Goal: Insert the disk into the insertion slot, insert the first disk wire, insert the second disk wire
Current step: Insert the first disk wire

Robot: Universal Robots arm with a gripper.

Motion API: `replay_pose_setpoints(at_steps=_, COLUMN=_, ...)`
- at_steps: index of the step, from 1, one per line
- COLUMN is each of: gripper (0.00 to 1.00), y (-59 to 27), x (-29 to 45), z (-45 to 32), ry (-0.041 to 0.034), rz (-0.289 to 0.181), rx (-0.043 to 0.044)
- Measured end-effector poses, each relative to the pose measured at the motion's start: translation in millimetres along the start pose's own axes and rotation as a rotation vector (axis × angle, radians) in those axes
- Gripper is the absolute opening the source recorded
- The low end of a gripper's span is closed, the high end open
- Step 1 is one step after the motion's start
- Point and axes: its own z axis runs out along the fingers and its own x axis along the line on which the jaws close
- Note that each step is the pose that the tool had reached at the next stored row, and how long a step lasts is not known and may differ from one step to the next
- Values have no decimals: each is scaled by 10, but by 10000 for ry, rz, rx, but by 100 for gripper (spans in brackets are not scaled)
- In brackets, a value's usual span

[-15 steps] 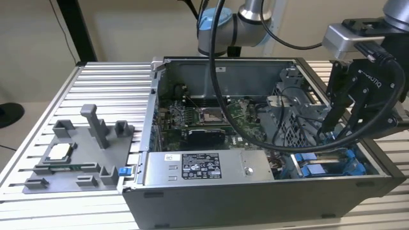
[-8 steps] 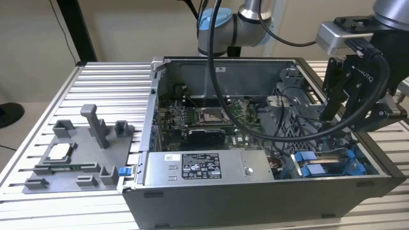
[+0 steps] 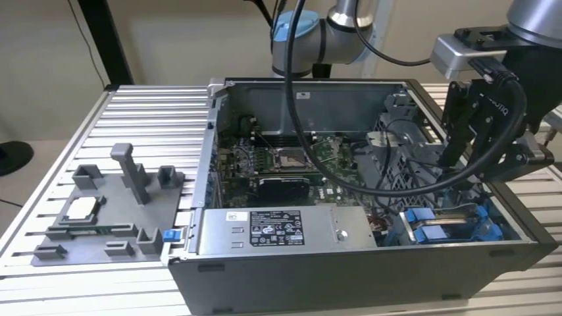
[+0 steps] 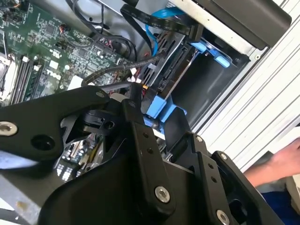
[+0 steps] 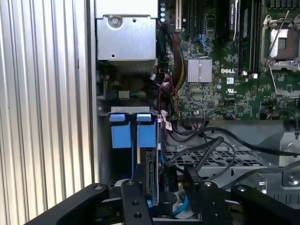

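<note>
We see the black two-fingered gripper (image 5: 161,183) just above the open dark grey computer case (image 3: 351,280), at its corner on the exterior view's right. Its fingers (image 5: 134,190) stand wide apart above the flat silver disk (image 4: 166,70) in its bright blue plastic carrier, without clamping it. The disk sits on edge within the narrow grey metal insertion slot (image 3: 439,220), beside the grey labelled power-supply box (image 3: 263,230). A person's hand (image 4: 287,159) shows beyond the case, over the ribbed aluminium table (image 3: 149,112).

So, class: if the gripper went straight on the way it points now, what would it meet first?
Probably the disk, standing on edge in the insertion slot right ahead of the gripper; whether a gap separates them is unclear.
</note>
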Motion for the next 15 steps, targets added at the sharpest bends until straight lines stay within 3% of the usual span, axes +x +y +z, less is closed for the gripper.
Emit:
replay_pose_setpoints(at_steps=7, gripper=100, y=8, x=-3, z=15, ry=0, rz=-2, rx=49)
replay_pose_setpoints(at_steps=11, gripper=100, y=12, x=-2, z=49, ry=-5, rz=-6, rx=174)
replay_pose_setpoints(at_steps=15, gripper=100, y=14, x=-1, z=61, ry=-28, rz=-7, rx=222)
